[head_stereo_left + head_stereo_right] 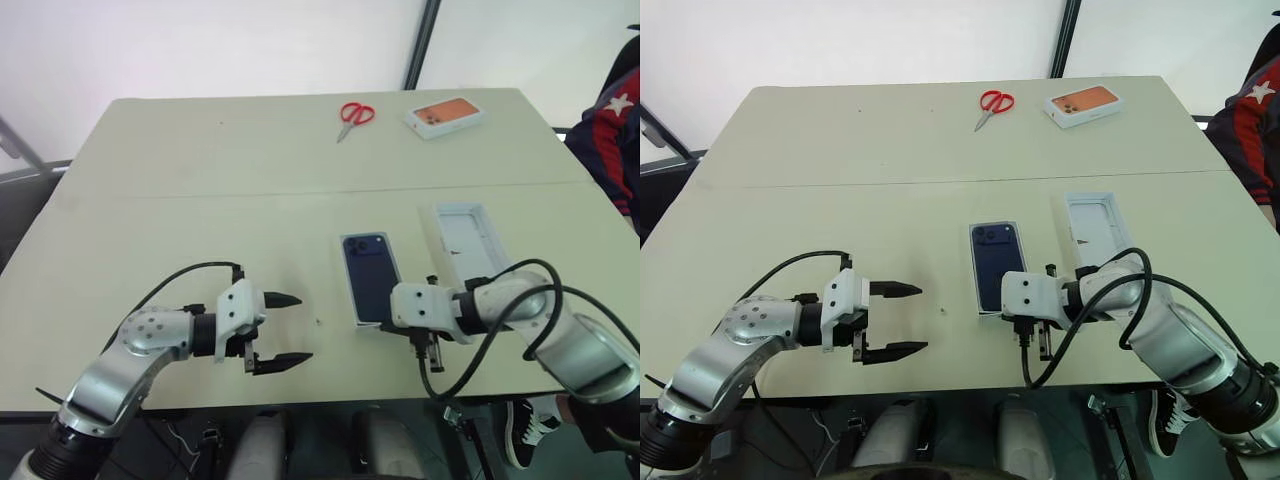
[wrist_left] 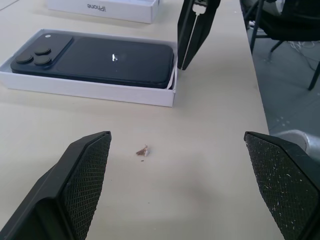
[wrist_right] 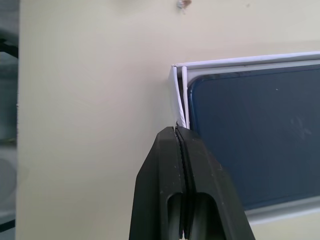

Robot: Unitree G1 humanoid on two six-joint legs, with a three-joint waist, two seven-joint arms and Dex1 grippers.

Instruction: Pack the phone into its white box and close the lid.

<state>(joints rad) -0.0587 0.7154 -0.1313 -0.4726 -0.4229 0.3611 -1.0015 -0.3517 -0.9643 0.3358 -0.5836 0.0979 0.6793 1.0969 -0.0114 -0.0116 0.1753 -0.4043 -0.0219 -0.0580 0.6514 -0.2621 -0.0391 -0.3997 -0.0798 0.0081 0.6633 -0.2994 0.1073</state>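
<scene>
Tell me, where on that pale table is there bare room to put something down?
The widest bare patch of the pale table lies left of the red-handled scissors, beyond the open left gripper. A narrower strip runs between the scissors and the dark navy phone in its shallow white box. It is crowded around that box, the white lid and the shut right gripper.

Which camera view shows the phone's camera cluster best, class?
The left wrist view: the phone lies in the white box, its lenses close and distinct. Both eye views show it whole but far smaller. The right wrist view shows one end, without lenses.
</scene>
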